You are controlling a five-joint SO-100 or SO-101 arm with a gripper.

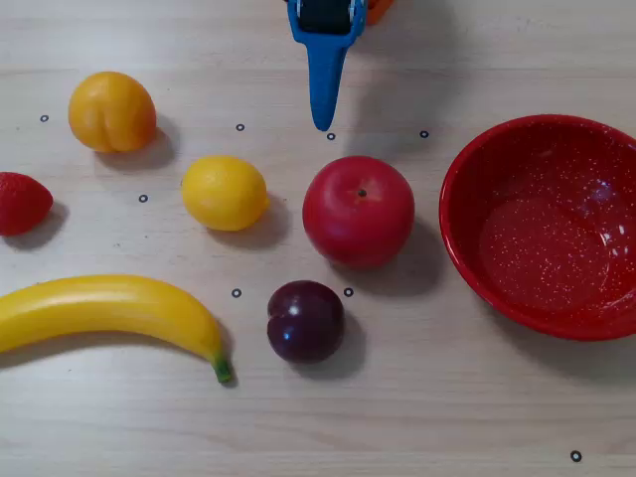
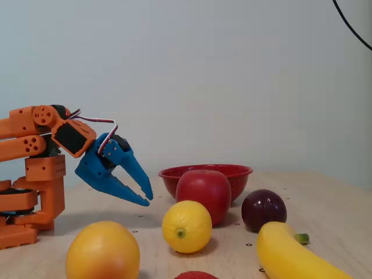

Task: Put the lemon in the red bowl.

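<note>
The lemon (image 1: 224, 192) lies on the wooden table left of centre in the overhead view; in the fixed view it (image 2: 186, 226) sits in front of the apple. The red speckled bowl (image 1: 477, 179) stands empty at the right edge; it shows behind the apple in the fixed view (image 2: 232, 171). My blue gripper (image 1: 323, 121) hangs above the table at the top centre, apart from the lemon. In the fixed view its (image 2: 149, 200) tips point down and stand apart, with nothing between them.
A red apple (image 1: 358, 211) lies between the lemon and the bowl. A dark plum (image 1: 305, 321), a banana (image 1: 109, 308), an orange-yellow fruit (image 1: 111, 111) and a strawberry (image 1: 20, 202) lie around. The orange arm base (image 2: 35, 192) stands at the left of the fixed view.
</note>
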